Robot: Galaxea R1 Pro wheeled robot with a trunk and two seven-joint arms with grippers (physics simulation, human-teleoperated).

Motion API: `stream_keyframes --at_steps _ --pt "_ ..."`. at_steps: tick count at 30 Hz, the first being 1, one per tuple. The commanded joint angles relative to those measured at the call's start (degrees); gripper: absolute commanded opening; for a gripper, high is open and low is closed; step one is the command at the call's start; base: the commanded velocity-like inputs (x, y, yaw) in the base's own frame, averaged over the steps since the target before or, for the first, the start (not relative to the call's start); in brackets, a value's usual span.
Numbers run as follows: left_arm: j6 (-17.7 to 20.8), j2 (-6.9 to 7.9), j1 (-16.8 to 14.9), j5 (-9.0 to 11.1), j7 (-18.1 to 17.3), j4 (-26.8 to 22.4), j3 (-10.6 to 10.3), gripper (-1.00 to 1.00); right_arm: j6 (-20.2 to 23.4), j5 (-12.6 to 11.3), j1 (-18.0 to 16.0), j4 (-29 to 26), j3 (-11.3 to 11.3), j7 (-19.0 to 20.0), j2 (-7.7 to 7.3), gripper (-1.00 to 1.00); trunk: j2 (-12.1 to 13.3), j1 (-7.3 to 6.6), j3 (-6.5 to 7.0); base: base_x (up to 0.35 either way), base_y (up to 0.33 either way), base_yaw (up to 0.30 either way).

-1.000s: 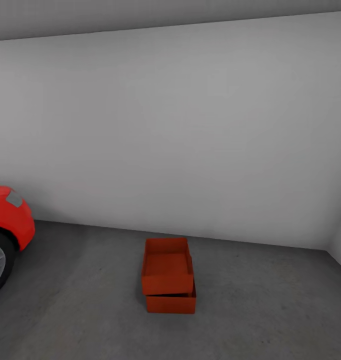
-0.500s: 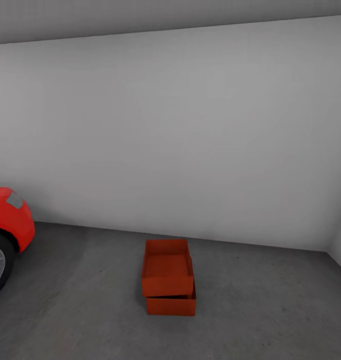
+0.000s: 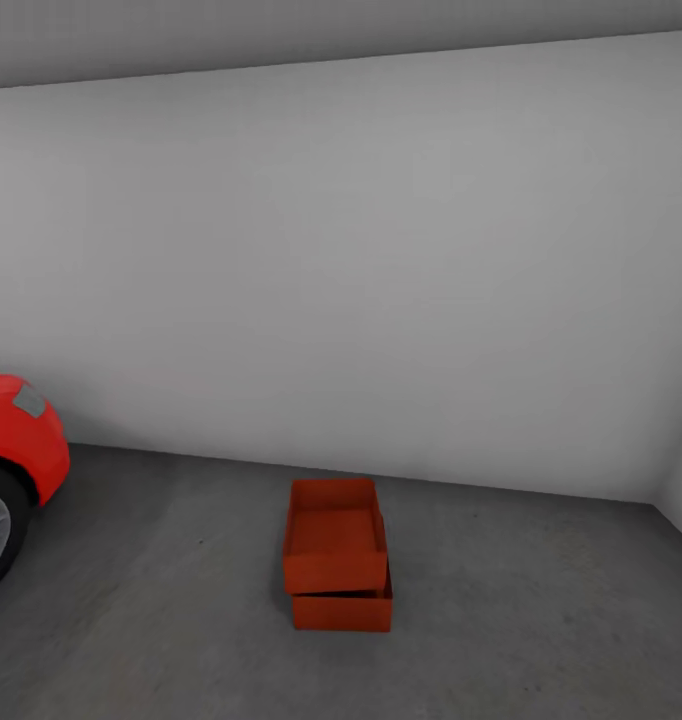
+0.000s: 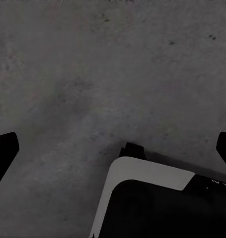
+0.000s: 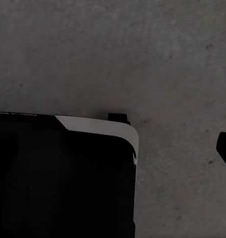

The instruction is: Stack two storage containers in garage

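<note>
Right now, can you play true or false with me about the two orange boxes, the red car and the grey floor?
1. One orange-red rectangular storage container sits on top of the other orange-red container. True.
2. The top container lines up exactly with the bottom one. False: it sits a little crooked and shifted, so the lower one peeks out at the near right.
3. The shiny red car is to the right of the stack. False: it is at the left edge of the head view.
4. The stack rests on the dark grey concrete floor. True.
5. A gripper is holding the top container. False: nothing touches the stack.
</note>
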Motion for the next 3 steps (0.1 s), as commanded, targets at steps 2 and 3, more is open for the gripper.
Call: stream_keyframes --at_steps 2,3 --pt "-0.2 0.0 0.0 0.5 0.1 0.0 -0.5 1.0 -0.3 0.2 -0.1 0.2 0.2 -0.1 0.01 1.0 -0.1 0.01 -0.09 0.0 0.0 0.0" --pt "-0.2 0.0 0.0 0.5 0.1 0.0 -0.5 1.0 -0.3 0.2 -0.1 0.2 0.2 -0.1 0.01 1.0 -0.1 0.01 -0.09 0.0 0.0 0.0"
